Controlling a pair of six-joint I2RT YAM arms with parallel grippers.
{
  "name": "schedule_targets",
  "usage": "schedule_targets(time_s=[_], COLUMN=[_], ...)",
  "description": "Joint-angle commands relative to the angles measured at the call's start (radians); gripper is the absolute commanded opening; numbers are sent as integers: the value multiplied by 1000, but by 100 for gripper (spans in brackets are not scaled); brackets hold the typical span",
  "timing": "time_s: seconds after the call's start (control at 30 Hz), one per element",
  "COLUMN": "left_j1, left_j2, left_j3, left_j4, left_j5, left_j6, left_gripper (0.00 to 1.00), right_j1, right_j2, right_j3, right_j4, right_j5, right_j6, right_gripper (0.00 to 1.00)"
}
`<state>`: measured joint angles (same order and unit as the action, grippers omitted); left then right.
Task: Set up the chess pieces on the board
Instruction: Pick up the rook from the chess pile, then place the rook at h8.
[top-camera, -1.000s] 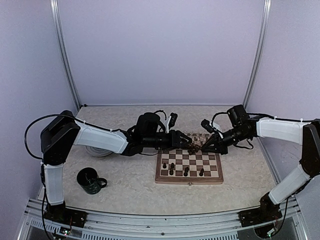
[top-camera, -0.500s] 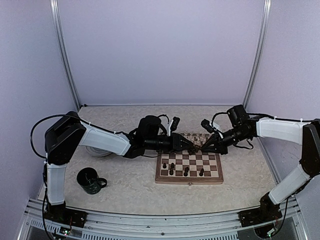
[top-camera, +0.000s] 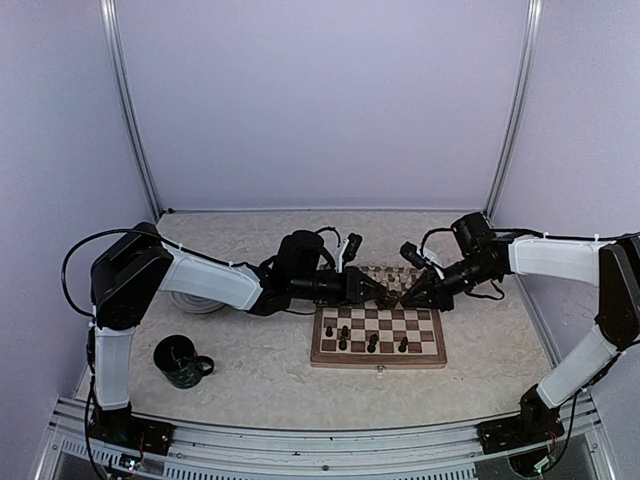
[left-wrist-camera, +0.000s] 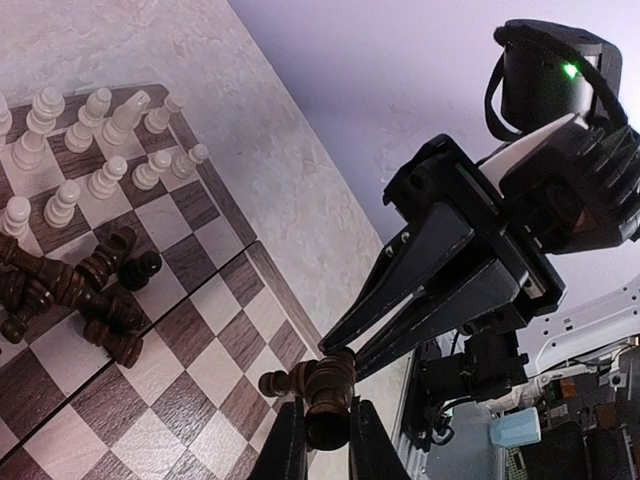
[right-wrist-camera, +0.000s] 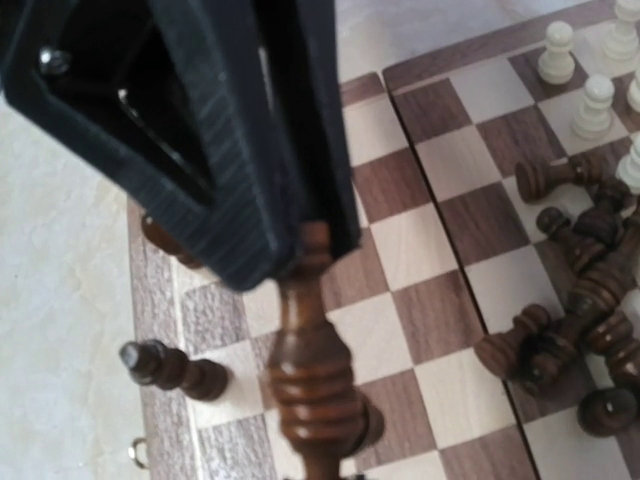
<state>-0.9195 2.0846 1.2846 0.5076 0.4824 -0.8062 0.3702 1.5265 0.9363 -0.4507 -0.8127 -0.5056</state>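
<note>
Left wrist view: the left tool (left-wrist-camera: 322, 425) is clamped on a dark chess piece (left-wrist-camera: 330, 382) (its far end sits in the right tool (left-wrist-camera: 346, 347), also gripping it) above the board (left-wrist-camera: 215, 350); fallen dark pieces (left-wrist-camera: 75, 295) lie farther left.

A robot lab cell — plain lilac walls (top-camera: 320, 100), aluminium posts (top-camera: 127, 110), marbled tabletop (top-camera: 260, 375).

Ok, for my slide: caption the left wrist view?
Left gripper shut on a dark chess piece at right gripper's tips, over the board.

No text, label or number is readable anywhere.
</note>
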Motion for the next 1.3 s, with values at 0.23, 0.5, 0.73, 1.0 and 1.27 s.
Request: schedule_targets(time_s=[0.23,0.5,0.73,1.0,1.27], left_j1=[-38,-192,-255,-256,-241], left_j2=[-259,-430,-430,-335,-281], left_j3=[-70,-133,-174,-118,-82], left_j4=[-372,-787,-870,-882,-888], left_j5=[-209,-533,-627,-668,-692], left_j6=[343,518,478,460,466], left_gripper=[2,1,0,0,0], right_j1=[3,3,3,3,3], right_j2=[45,55,57,42,33], right_j3=[-1,2,4,-3,-10], right_j4=[7,11,11,8,6], right_j5=[46,61,61,65,73], right_j6=[-5,-9,-10,-11,-17], right_gripper=[0,1,1,1,2])
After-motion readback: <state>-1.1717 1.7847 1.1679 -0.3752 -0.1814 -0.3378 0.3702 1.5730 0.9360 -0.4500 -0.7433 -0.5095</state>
